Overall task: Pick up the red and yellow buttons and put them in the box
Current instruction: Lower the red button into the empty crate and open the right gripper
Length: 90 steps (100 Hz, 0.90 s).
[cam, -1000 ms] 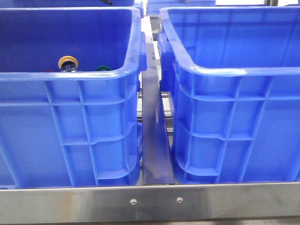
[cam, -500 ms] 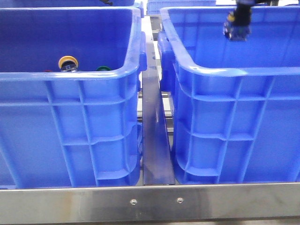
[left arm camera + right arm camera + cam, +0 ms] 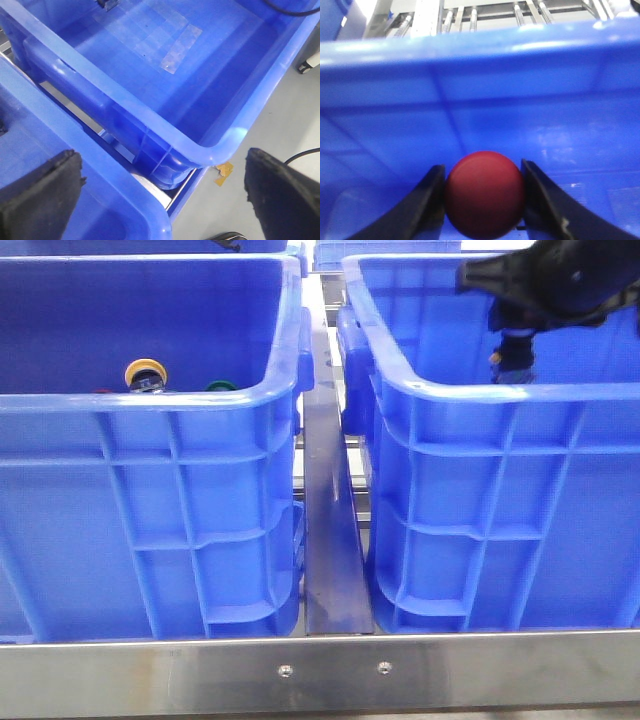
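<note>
Two deep blue crates side by side on the steel bench (image 3: 320, 670), a narrow metal strip between them. Right tool (image 3: 484, 192) clamped on the red button (image 3: 485, 194), both black fingers (image 3: 427, 200) pressed against the sides of the domed cap. Seen from the front, right arm (image 3: 555, 280) reaching down into the right-hand crate (image 3: 500, 500), the tip dark and partly hidden behind the near rim, so the red button itself not discernible there. Behind the cap in the right wrist view, only the crate's blue inner wall, with metal rails above its rim.

Yellow button (image 3: 146, 374) lying in the left-hand crate (image 3: 150, 500), its cap just showing above the near rim, with a green-capped button (image 3: 221, 386) close beside it and mostly hidden by that rim.

Left tool (image 3: 165, 200) spread wide apart with nothing between the dark pads (image 3: 40, 195), poised above the gap where two blue crate rims run next to each other. Clear tape patches (image 3: 155, 35) stuck on the floor of the farther crate in that view.
</note>
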### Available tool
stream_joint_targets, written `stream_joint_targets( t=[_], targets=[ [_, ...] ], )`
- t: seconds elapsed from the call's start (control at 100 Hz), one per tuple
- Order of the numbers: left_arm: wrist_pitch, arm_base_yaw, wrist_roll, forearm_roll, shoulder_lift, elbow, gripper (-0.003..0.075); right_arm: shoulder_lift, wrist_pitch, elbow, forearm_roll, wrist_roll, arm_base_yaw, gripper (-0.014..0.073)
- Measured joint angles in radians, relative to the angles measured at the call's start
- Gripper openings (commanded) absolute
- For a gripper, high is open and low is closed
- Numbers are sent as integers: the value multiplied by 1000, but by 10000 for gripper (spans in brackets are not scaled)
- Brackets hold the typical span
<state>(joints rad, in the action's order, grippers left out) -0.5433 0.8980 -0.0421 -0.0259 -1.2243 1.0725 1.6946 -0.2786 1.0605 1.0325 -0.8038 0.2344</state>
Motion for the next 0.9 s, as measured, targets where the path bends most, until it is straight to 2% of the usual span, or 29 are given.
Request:
stream_joint_targets(
  t=[0.42,0.49,0.68,0.76,0.9],
  targets=[
    [0,0,0,0,0,0,619,90,-2,34,0,-2,0,157],
    [0,0,0,0,0,0,619,90,-2,34,0,-2,0,218],
    [0,0,0,-11,0,0,619,90,0,34,0,-2,0,468],
    [-2,0,0,-18,0,0,619,91,0,34,0,-2,0,512],
    [-19,0,0,-20,0,0,619,92,-2,34,0,-2,0,508]
  ],
)
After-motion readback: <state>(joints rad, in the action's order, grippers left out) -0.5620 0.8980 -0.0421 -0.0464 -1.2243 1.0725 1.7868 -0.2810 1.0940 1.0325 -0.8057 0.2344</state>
